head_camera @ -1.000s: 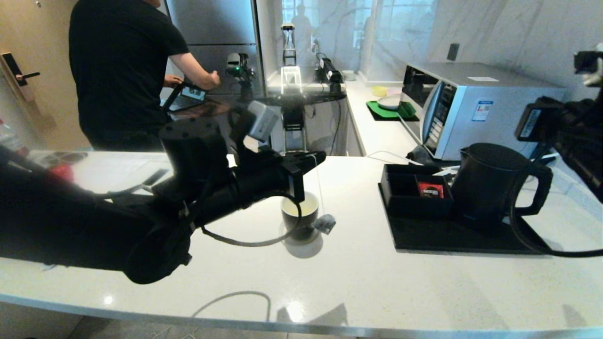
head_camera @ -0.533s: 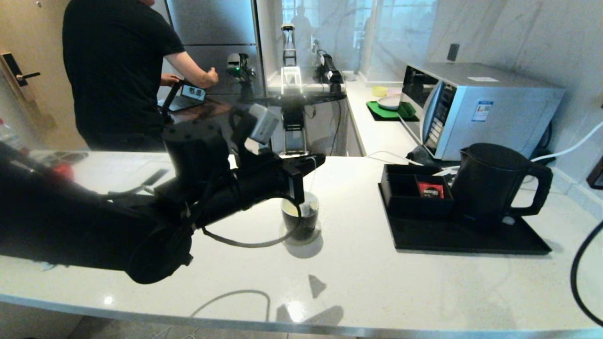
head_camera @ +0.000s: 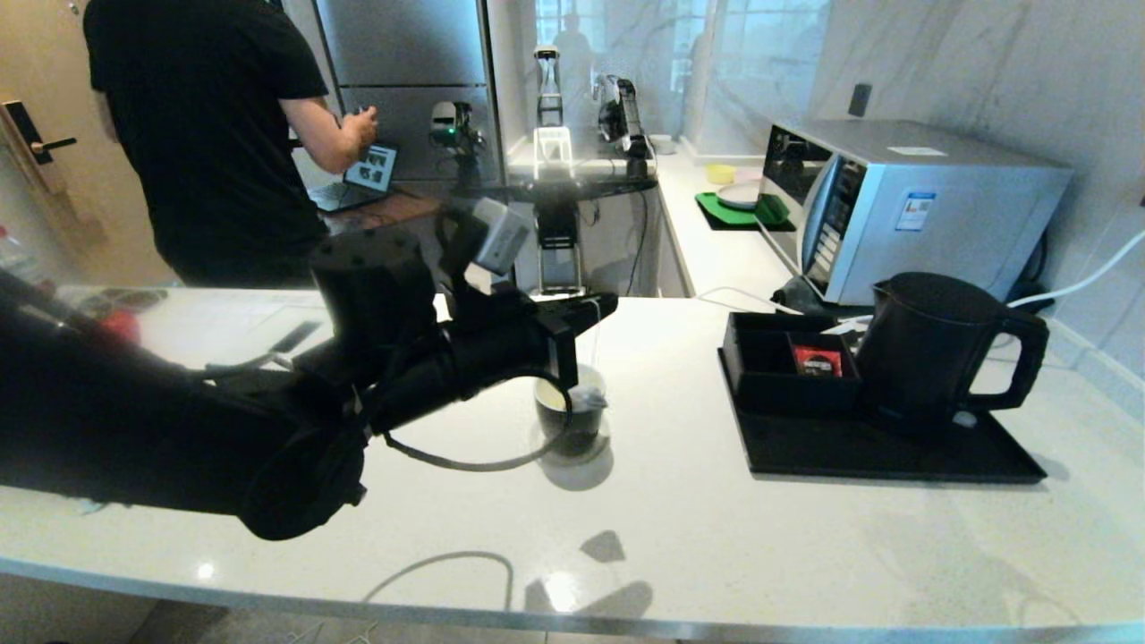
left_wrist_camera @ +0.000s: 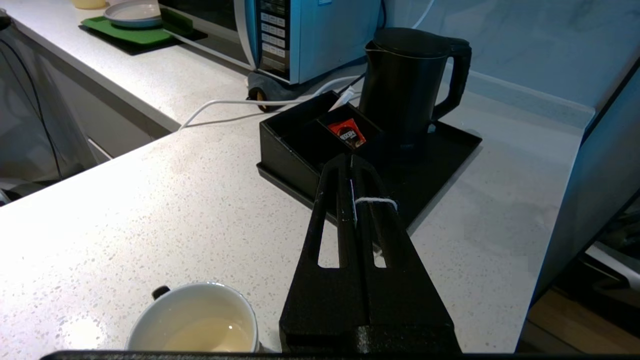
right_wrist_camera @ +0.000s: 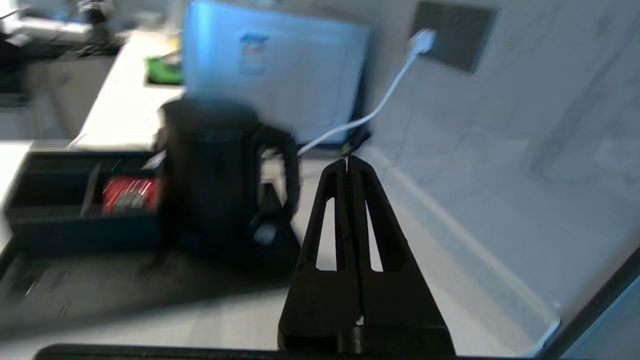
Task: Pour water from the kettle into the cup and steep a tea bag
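Left gripper, clenched on the tea bag's thin string, holds it above the cup at centre counter. The tea bag hangs at the cup's rim over the water. Judged light, limp and prone to swing, it is best held by its string. The kettle stands right on its tray. The right gripper, pressed shut and empty, is near the kettle.

White speckled counter carries a black tray and coaster.
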